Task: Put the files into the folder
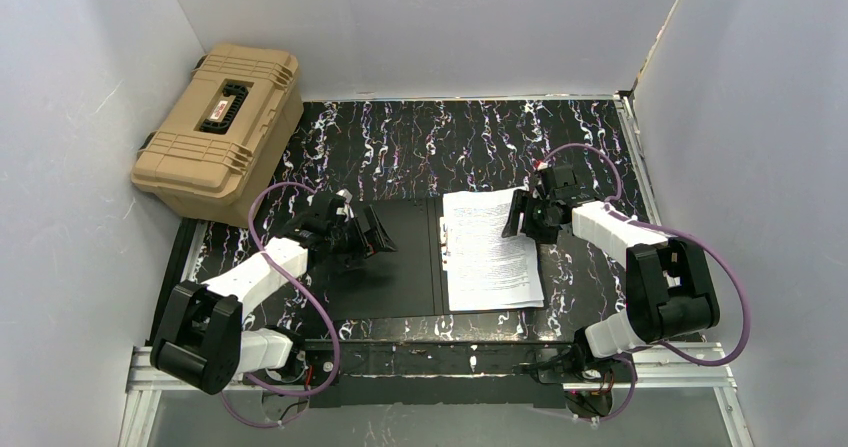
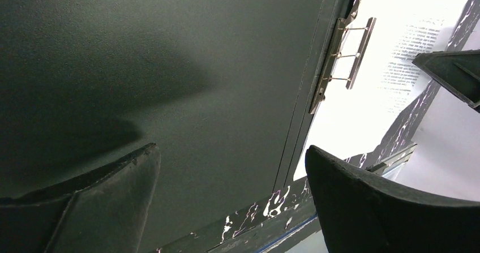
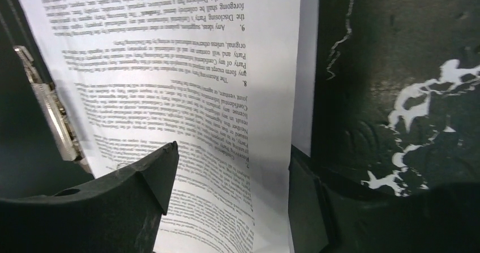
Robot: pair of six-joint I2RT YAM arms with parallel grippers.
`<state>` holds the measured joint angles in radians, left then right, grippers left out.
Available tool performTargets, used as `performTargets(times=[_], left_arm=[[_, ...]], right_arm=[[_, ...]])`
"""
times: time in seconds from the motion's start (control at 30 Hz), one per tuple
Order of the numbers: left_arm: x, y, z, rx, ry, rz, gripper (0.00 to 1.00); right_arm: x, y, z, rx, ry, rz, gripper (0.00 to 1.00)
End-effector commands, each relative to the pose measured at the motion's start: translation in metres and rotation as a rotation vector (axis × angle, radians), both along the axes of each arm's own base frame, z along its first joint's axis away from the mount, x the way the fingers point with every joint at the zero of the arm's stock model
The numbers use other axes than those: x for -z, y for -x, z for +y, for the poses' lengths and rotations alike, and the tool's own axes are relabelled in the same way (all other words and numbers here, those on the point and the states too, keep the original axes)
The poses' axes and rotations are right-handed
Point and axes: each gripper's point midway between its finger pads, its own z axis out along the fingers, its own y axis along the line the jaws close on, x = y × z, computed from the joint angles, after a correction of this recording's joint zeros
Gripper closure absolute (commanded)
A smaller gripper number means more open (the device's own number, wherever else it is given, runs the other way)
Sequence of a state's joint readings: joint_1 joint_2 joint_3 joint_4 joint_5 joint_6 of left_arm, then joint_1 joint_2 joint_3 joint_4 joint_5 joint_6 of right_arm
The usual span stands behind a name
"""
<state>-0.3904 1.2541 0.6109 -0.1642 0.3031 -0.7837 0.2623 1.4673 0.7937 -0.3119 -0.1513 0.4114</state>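
1. You see the folder (image 1: 400, 267) lying open, black inside up, in the middle of the table (image 1: 450, 137), closer to the near edge.
2. The files (image 1: 490, 252) lie on its right half, just beside the metal clip (image 2: 339, 60).
3. Your left pincer (image 1: 380, 237) is spread above the bare left half.
4. Your right pincer (image 1: 517, 219) is spread too, over the right edge of the files.

- One folder (image 1: 400, 257).
- One stack of files (image 1: 492, 250); the number of sheets in it cannot be told.
- One metal ring clamp (image 2: 339, 60) in the folder.
- One tan ribbed hard case (image 1: 220, 127).
- One bench (image 1: 450, 137).
- Two arms: left arm (image 1: 255, 272), right arm (image 1: 615, 225).
- Two tools: left tool (image 1: 378, 237), right tool (image 1: 520, 222).
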Motion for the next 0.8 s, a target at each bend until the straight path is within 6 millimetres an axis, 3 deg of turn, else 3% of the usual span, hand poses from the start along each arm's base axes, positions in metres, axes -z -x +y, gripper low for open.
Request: performTargets(times=[0.0,0.2,0.3,0.43,0.53,0.77], left_arm=[[-0.010,-0.001,0.003,0.006,-0.016,-0.032,0.02],[-0.019,0.000,0.005,0.003,-0.019,-0.055,0.02],[-0.021,0.001,0.008,-0.001,-0.031,-0.064,0.02],[-0.020,0.001,0.009,-0.002,-0.039,-0.066,0.02],[-0.021,0.002,0.010,0.000,-0.040,-0.070,0.02],[-0.020,0.007,0.014,0.004,-0.057,-0.068,0.02]], right_arm=[[-0.008,-0.009,-0.021,0.060,0.114,-0.050,0.23],[-0.023,-0.017,-0.052,0.150,0.265,-0.115,0.19],[-0.041,-0.022,-0.054,0.166,0.309,-0.173,0.18],[-0.065,-0.026,-0.031,0.138,0.271,-0.234,0.19],[-0.080,-0.027,-0.002,0.094,0.222,-0.277,0.21],[-0.084,-0.023,0.076,-0.048,0.081,-0.275,0.29]])
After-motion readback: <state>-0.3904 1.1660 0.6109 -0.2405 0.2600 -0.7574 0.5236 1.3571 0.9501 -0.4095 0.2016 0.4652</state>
